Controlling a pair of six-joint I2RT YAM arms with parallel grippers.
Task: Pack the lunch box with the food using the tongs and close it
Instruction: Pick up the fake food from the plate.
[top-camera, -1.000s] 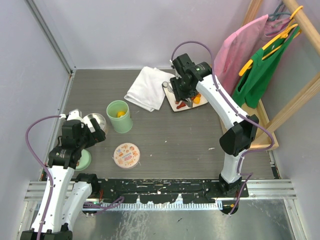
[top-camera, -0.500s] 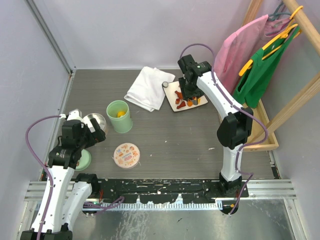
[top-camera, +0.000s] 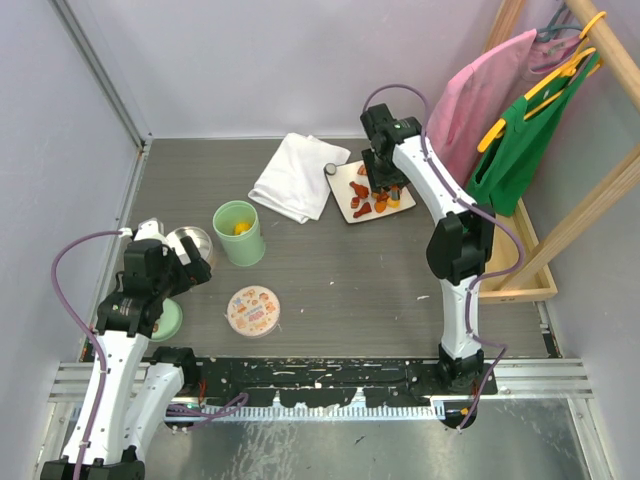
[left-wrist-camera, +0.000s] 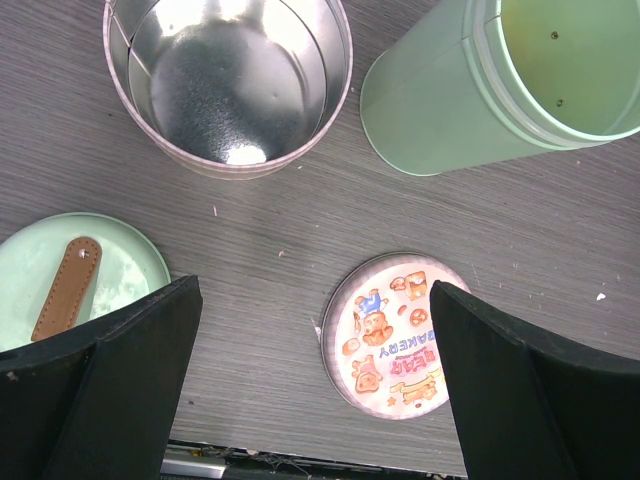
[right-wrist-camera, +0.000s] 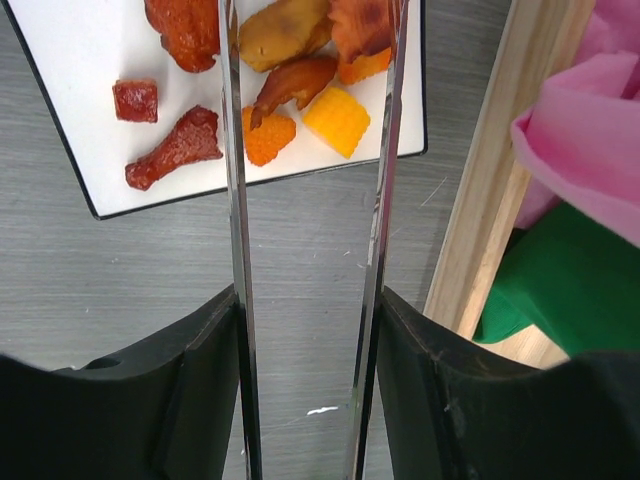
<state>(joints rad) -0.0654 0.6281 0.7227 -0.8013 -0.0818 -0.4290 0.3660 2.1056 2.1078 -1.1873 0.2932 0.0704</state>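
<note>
A wooden rack (right-wrist-camera: 480, 200) hung with a pink garment (right-wrist-camera: 590, 130) and a green garment (right-wrist-camera: 560, 290) stands just right of the white plate (right-wrist-camera: 70, 130). A white cloth (top-camera: 295, 185) lies at the plate's left. By the left arm sit a steel bowl (left-wrist-camera: 230, 90), the tall mint-green lunch box (left-wrist-camera: 430, 110), a round cartoon lid (left-wrist-camera: 395, 335) and the mint-green lid (left-wrist-camera: 130, 265). The left fingers (left-wrist-camera: 110, 390) hang spread wide above the table (left-wrist-camera: 270, 220), grasping nothing. The right fingers (right-wrist-camera: 180, 390) clench the tongs (right-wrist-camera: 237, 250), whose two thin grey arms run side by side, apart, out over the plate and cross some pieces. The food (right-wrist-camera: 290, 80) lies heaped on that plate near the table's back: red, orange, yellow and brown bits.
</note>
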